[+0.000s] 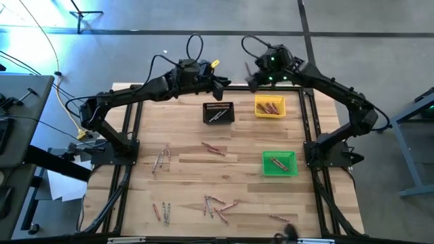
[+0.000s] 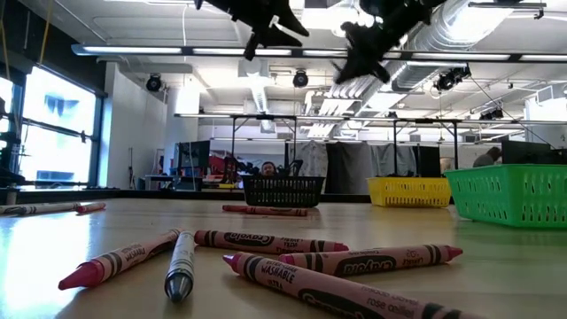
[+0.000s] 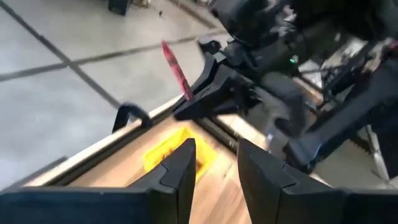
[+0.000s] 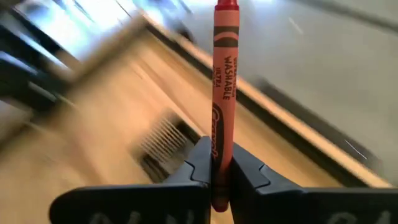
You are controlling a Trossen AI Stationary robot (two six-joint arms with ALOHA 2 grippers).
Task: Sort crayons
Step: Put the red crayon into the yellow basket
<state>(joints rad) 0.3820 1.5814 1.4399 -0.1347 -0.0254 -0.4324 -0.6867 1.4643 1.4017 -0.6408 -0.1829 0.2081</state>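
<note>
Reddish-pink paper-wrapped crayons [image 2: 266, 241] lie closest to the low camera, with a grey-tipped white crayon [image 2: 180, 263] among them, all on the pale wooden plank table [image 1: 237, 179]. Seen from above, this cluster is on the near side of the table, well apart from the small black mesh bin [image 1: 218, 112]. More loose crayons lie between that cluster and the black bin, and off to its left.

Beside the black bin, on its right, sits a small yellow mesh bin [image 1: 270, 107] with crayons in it. A small green mesh bin [image 1: 279, 163] stands nearer than the yellow one and also holds crayons.

Both dark arms are raised above the far table edge, behind the black bin. The right gripper [image 4: 219, 171] has its fingers pinched on a red-orange crayon [image 4: 224, 81], which stands upright out of them. The left gripper [image 3: 212, 163] is just beside it with fingers parted and nothing between them.
</note>
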